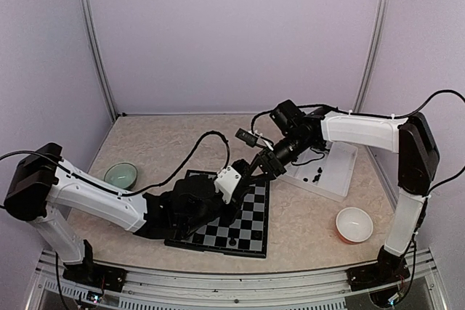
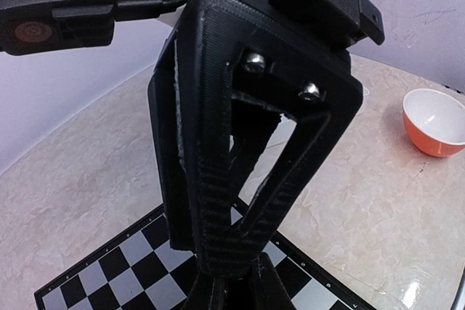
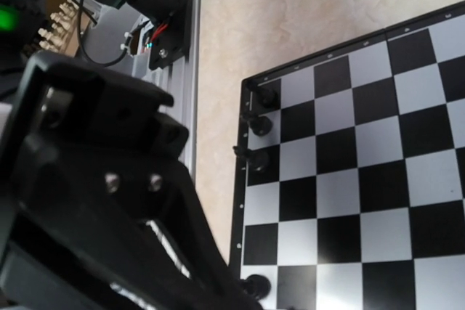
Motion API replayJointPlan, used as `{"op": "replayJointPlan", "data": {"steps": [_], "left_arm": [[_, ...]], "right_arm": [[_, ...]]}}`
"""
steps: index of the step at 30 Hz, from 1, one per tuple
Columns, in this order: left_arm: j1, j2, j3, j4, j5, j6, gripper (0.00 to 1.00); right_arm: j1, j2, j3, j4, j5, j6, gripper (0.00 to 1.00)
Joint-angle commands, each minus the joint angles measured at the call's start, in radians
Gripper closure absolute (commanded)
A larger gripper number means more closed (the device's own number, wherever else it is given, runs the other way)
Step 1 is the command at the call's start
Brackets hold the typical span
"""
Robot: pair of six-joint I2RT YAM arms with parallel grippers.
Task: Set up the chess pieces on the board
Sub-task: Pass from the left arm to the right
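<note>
Right now, the board (image 1: 251, 217) is lying flat on the desk (image 1: 312, 215), near the front edge and between the two arms. Three tiny black chess pieces (image 3: 259, 125) are standing in a row along one edge of the board, each on its own square. One more is standing farther down that same edge. Most of the squares are showing bare. A few other black pieces are lying in the white tray (image 1: 338, 173), which is sitting on the desk near the far right corner of the board.

The right pincer (image 2: 224, 260) is hanging over the board and pointing mostly sideways, with a small camera (image 2: 54, 9) sticking out beside it. Its two fingers are coming close together at the tip, but the pictures are not showing whether they are holding anything, so its state cannot be told. The left pincer (image 2: 232, 292) is reaching in over the board from the other side, right under the tip of the right one. It is showing as a large dark shape in its own view, and it is nearly closed.

A green bowl (image 1: 120, 174) is sitting on the desk to the left of the board. An orange bowl (image 1: 354, 224) is sitting to the right.
</note>
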Motion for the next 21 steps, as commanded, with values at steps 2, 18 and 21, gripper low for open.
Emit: {"op": "replayJointPlan", "data": {"steps": [2,18,21], "left_arm": [[-0.009,0.014,0.036,-0.004,-0.050,0.010,0.99],[-0.013,0.025,0.054,-0.020,-0.104,-0.002,0.94],[-0.016,0.018,0.062,-0.053,-0.106,-0.006,0.79]], "right_arm": [[0.014,0.006,0.016,-0.009,-0.010,0.009,0.66],[0.018,-0.003,0.018,0.000,0.037,0.005,0.94],[0.019,-0.011,0.033,-0.005,0.073,-0.010,0.95]]}}
